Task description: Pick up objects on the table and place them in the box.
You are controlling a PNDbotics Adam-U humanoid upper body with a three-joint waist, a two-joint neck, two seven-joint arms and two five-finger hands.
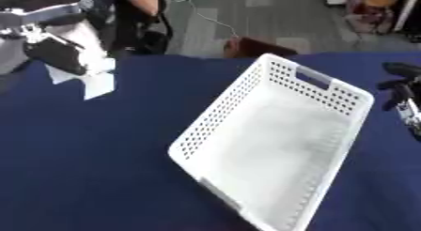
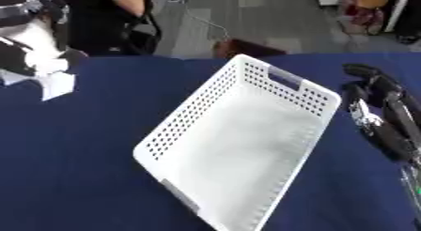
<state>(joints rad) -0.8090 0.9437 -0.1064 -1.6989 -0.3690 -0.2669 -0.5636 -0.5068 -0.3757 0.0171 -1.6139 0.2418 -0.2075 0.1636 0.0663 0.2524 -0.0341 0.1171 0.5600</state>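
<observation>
The left robot hand (image 1: 58, 51) is curling round a white, paper-like object (image 1: 90, 42) at the tabletop's (image 1: 90, 169) far left, lifting it for the empty white perforated basket (image 1: 271, 145). The right robot hand (image 2: 382, 112) is idling alongside, fingers relaxed.

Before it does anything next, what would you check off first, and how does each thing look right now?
1. White basket within reach on the table: ok.
2. Basket free to take things: ok, nothing shows inside.
3. Left hand at the white object at the far left: ok.
4. Left hand's grip on it: cannot tell.
5. Right hand clear of the basket: ok, beside it.
6. Blue cloth flat along the path: ok.
</observation>
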